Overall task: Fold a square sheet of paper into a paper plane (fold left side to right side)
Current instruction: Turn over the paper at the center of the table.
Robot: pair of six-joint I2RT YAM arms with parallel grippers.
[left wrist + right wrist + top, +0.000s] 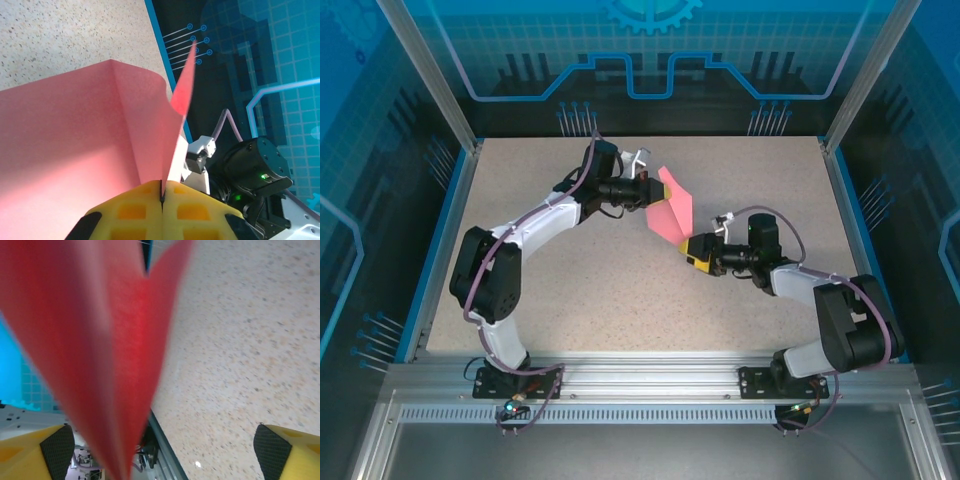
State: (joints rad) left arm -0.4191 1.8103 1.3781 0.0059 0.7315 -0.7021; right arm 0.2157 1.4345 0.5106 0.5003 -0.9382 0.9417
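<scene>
We judge the fold to be midway. The thin pink-red sheet of paper is off the speckled beige tabletop, raised between the two arms near the middle of the table, and it is bent and creased rather than flat. The left gripper has its yellow fingers pressed together on the sheet's upper edge, and one flap stands up from the pinch. The right gripper has its yellow fingers spread wide. The sheet hangs between them and touches only the left one, as far as we can see.

As we read it, the next move calls for the right gripper to close on the free side and carry it across to the other side, edges matched, with the left gripper letting go. Thin paper is likely to buckle under an uneven pull.

The right wrist view blurs the sheet, so its creases are unreadable there. From above, the left arm hides part of the sheet, and we cannot tell how many folds it carries or whether its edges line up.
</scene>
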